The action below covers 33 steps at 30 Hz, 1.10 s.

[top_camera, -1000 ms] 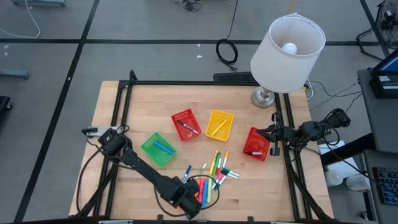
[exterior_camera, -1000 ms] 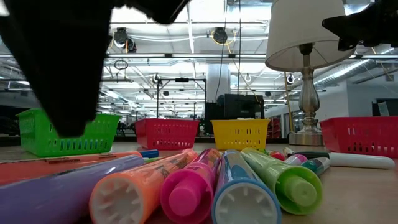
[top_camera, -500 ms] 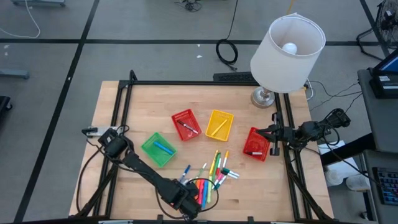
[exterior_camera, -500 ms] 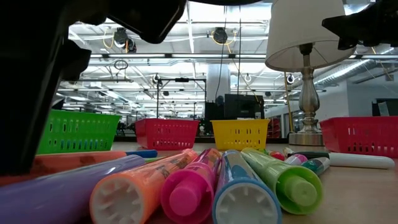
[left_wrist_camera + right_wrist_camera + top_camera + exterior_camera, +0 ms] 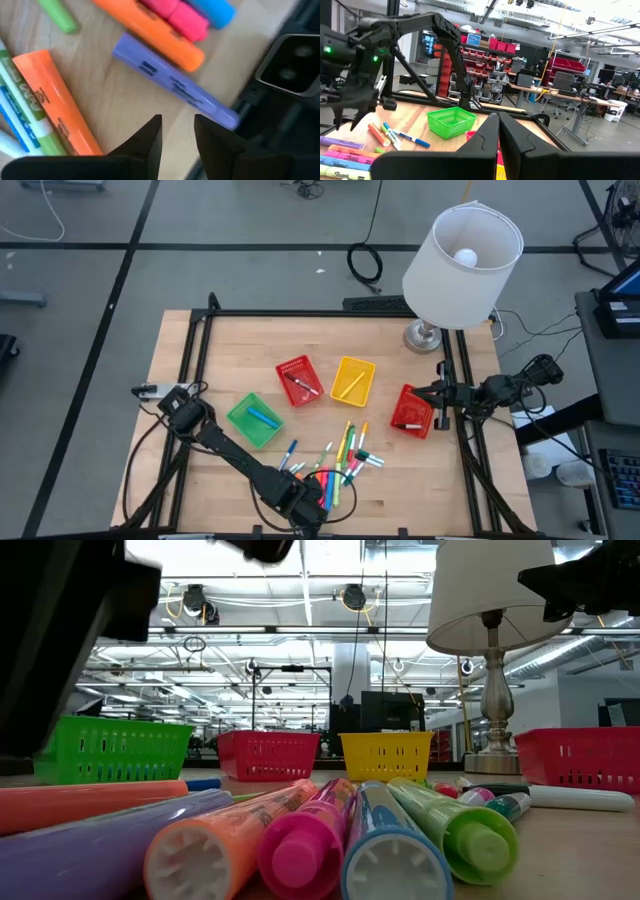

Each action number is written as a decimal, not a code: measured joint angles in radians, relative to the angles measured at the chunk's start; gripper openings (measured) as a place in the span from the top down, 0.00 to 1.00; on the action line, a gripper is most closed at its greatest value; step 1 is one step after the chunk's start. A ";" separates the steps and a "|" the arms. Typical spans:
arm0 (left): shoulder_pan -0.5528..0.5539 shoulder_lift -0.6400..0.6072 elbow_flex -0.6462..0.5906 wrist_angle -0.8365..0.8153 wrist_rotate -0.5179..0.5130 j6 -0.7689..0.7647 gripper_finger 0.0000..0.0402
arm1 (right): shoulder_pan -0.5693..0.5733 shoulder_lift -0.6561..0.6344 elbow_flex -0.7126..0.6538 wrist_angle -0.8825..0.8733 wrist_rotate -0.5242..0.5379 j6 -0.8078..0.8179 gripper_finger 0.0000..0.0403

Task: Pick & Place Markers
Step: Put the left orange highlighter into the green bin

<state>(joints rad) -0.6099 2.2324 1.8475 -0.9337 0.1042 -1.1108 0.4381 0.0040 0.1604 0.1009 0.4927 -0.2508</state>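
Several markers lie loose on the wooden table near its front edge, in orange, pink, blue, green and purple. My left gripper hangs over the near end of that pile, pointing down. In the left wrist view my left gripper is open by a narrow gap with only bare wood between its fingertips. A purple marker lies flat just beyond them and an orange marker beside them. My right gripper is shut and waits at the table's right edge, by the right red basket.
Green, red and yellow mesh baskets stand mid-table, each with a marker or two inside. A lamp stands at the far right corner. A black camera block sits at the near edge by the purple marker.
My left gripper has drawn a little toward the table's near left and rolled slightly. In the low view its dark bulk has moved off to the left, uncovering the orange marker and the green basket behind it.
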 joint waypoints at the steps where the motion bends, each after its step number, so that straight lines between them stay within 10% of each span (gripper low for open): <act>1: 0.002 0.000 0.022 -0.033 0.000 0.003 0.70 | 0.000 0.000 0.000 0.000 0.000 0.000 1.00; 9: 0.002 -0.002 0.095 -0.325 -0.072 -0.008 0.70 | 0.000 0.000 0.000 0.000 0.000 0.000 1.00; 33: 0.009 -0.002 -0.114 -0.045 -0.018 -0.043 0.70 | 0.000 0.000 0.000 -0.002 0.000 -0.003 1.00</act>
<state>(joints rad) -0.6009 2.2303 1.7333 -0.9788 0.0865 -1.1542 0.4381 0.0042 0.1604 0.0986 0.4923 -0.2540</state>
